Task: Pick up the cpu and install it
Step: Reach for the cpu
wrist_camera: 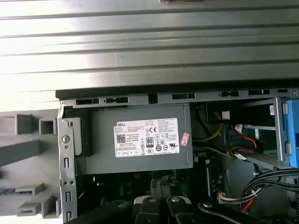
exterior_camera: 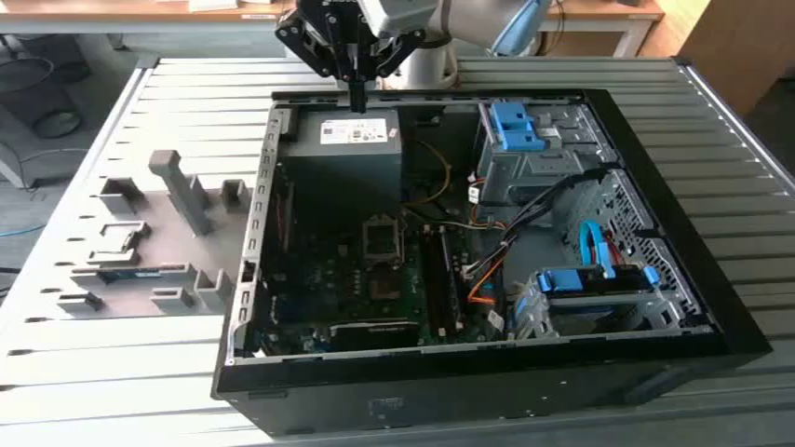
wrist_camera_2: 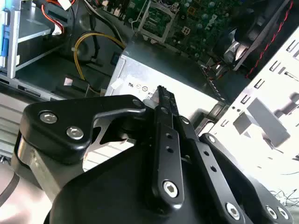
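Your tool [exterior_camera: 357, 104] is pinched shut, empty, over the power supply [exterior_camera: 360, 140]; cpu [exterior_camera: 121, 240] looks parked in the fixture [exterior_camera: 199, 279], exterior view's left

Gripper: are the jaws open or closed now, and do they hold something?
Gripper: jaws closed, with nothing visible between them.

I see the open black computer case [exterior_camera: 435, 391] lying on the slatted metal counter [exterior_camera: 125, 391], the grey moulded parts tray [exterior_camera: 155, 233] on the exterior view's left, the big grey white-labelled box [exterior_camera: 342, 168] inside, under the gripper [exterior_camera: 357, 102].
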